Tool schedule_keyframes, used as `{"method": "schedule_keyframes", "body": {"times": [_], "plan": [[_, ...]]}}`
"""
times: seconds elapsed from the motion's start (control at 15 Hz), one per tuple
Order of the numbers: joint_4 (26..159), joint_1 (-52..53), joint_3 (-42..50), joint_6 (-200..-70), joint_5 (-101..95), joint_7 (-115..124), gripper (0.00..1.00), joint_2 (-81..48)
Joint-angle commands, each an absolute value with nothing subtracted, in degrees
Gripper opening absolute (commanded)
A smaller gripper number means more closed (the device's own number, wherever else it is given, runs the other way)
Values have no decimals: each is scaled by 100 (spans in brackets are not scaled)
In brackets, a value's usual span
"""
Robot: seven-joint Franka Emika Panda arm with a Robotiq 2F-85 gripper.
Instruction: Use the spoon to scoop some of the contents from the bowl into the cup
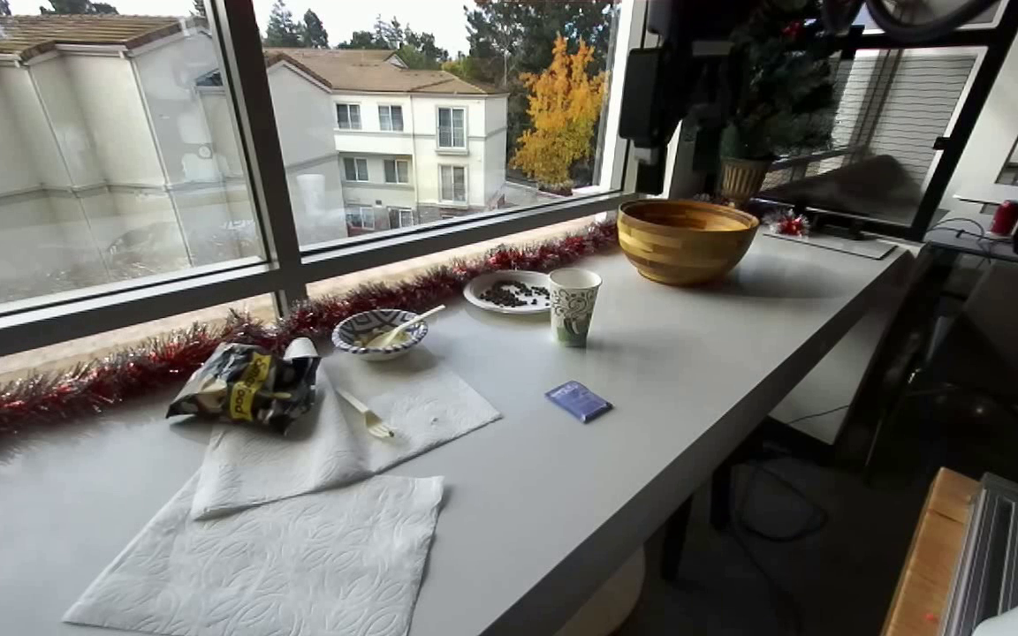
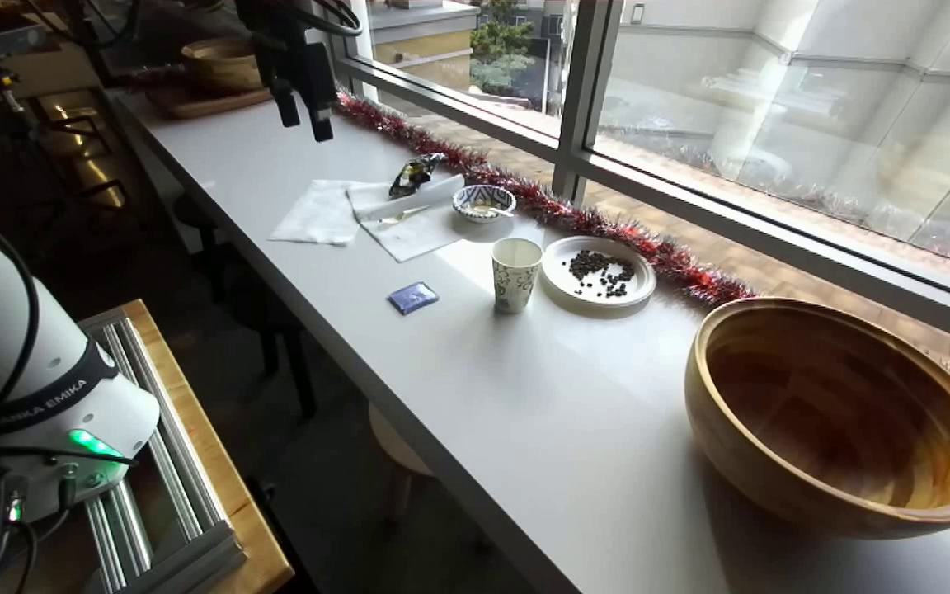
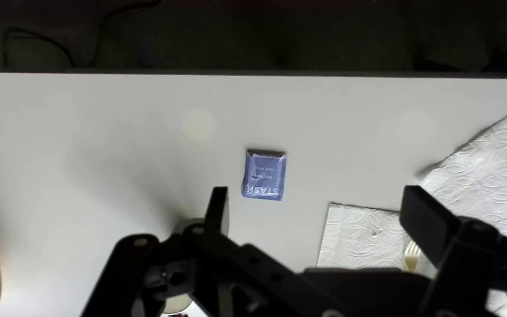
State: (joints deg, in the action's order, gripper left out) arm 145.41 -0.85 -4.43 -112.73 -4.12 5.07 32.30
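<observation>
Black fingers (image 3: 427, 224) stand wide apart on the claw (image 3: 315, 198), which hangs high over the tabletop (image 3: 324, 132), gripping nothing. Below it lies the blue tea packet and, nearby, stand the cup (image 2: 514, 282) and the bowl (image 1: 376, 319); a low sweep could topple the cup. The spoon (image 1: 414, 324), leaning on the bowl's rim, may slip if pinched off-centre. The bowl holds yellowish contents (image 1: 371, 339); the cup's bottom is hidden. Past the cup, a plate (image 2: 641, 282) carries dark bits (image 2: 592, 266).
</observation>
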Motion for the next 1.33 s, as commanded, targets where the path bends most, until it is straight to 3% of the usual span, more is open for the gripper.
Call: {"method": "schedule_keyframes", "body": {"times": [0.0,1.27], "plan": [[14531,-34,-398,-11259,-436,530,100,3226],[14447,-81,-439,-11276,-439,700,100,3057]]}}
